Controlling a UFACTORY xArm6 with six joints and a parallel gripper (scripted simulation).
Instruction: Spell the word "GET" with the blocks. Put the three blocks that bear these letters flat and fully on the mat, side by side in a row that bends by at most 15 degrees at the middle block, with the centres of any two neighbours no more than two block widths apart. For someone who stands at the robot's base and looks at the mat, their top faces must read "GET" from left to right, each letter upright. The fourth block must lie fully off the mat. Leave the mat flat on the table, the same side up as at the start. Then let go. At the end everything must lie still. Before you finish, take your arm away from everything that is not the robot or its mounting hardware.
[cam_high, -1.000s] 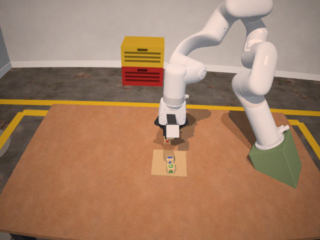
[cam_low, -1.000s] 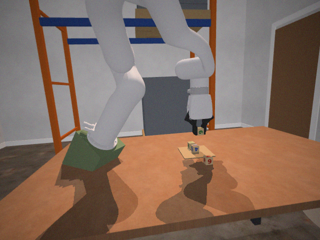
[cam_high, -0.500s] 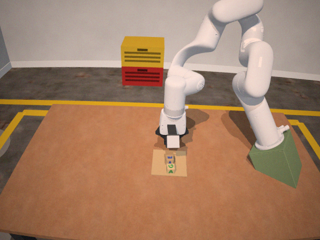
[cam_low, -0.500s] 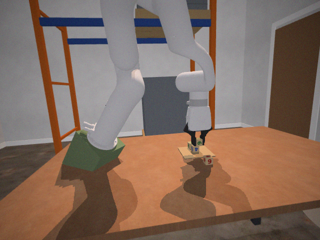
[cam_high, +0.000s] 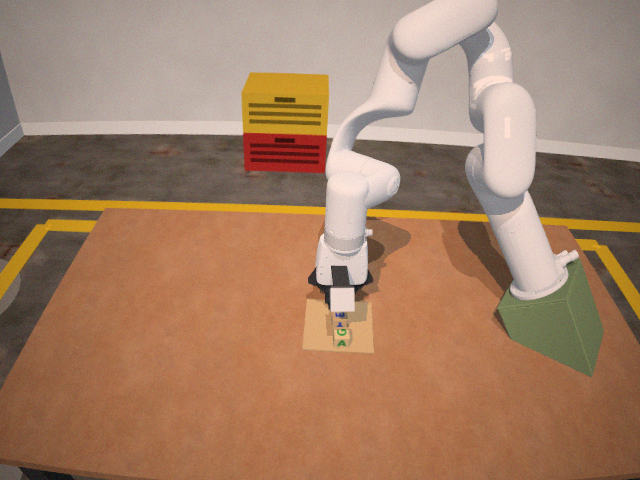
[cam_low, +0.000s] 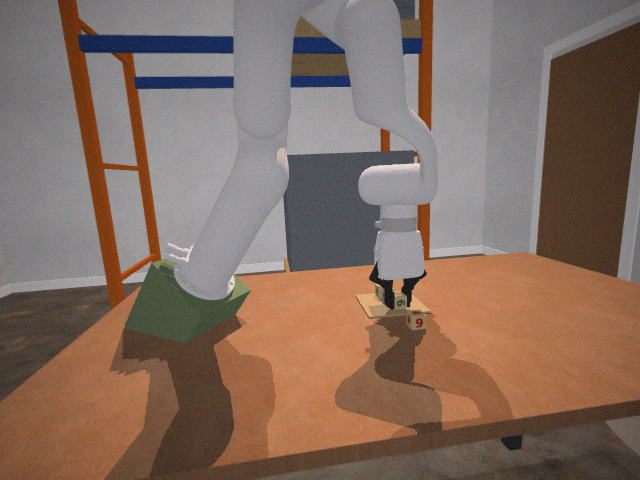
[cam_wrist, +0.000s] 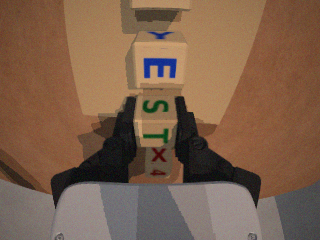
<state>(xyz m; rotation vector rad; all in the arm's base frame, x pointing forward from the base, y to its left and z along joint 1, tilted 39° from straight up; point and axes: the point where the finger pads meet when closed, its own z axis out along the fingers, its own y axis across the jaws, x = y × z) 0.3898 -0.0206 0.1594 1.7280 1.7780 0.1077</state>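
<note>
My gripper (cam_wrist: 155, 109) is shut on a wooden block (cam_wrist: 155, 127) that shows a green S and a green T in the wrist view. I cannot tell whether the held block touches the mat. The fourth block (cam_low: 416, 320), with a red 9 on its side, lies on the table just off the mat; its red X shows under my fingers. In the top view my gripper (cam_high: 341, 304) hides the held block.
The arm's green base (cam_high: 555, 317) stands on the table to the right of the mat in the top view. A yellow and red cabinet (cam_high: 285, 122) stands on the floor behind the table.
</note>
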